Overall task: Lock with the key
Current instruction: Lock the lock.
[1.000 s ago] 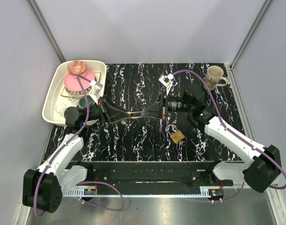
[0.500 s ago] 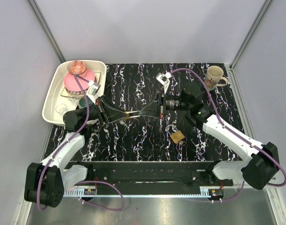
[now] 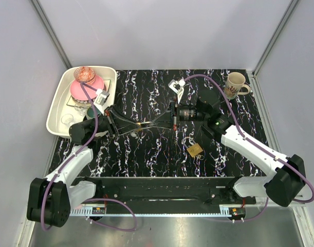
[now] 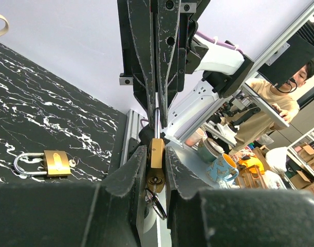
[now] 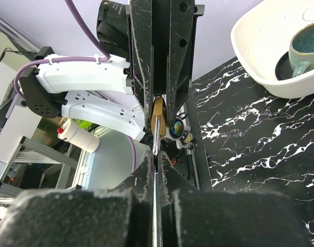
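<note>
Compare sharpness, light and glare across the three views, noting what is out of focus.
Top external: even light, sharp throughout, a small glint on the held padlock. Left wrist: that padlock crisp, left gripper's fingers dark and blurred. Right wrist: right gripper's fingers blurred, tray bright but not washed out.

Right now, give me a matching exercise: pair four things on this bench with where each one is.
1 held padlock
2 spare padlock
3 mug
4 white tray

A far right corner
B far left corner
C lying loose on the mat
D between the fingers of the left gripper

Pairs: 1-D, 2-C, 3-A, 4-B
</note>
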You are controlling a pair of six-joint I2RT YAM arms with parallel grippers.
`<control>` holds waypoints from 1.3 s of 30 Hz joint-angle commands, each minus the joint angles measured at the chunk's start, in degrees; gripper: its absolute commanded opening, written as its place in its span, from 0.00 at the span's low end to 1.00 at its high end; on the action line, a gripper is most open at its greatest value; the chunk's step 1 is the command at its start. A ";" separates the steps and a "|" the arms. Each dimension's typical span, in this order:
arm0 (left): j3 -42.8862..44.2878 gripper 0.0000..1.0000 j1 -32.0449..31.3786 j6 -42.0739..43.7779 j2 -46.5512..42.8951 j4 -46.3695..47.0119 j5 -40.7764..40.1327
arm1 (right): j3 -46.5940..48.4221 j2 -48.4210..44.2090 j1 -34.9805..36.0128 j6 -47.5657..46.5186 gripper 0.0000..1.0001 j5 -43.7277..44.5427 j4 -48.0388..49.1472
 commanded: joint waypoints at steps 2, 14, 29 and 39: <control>0.72 0.00 -1.85 3.09 -1.40 1.70 -3.85 | 2.09 2.00 3.92 -0.73 0.00 3.95 2.30; 4.58 0.00 -4.57 22.26 -7.65 -28.37 -9.56 | 1.83 3.58 5.06 0.32 0.00 4.65 4.50; 6.87 0.00 -8.36 24.72 -2.72 -28.28 -11.50 | 2.71 6.22 7.17 0.41 0.00 4.12 5.21; 8.71 0.00 -8.18 30.95 -5.53 -37.41 -11.94 | 4.47 3.59 7.17 -6.88 0.00 5.36 -3.76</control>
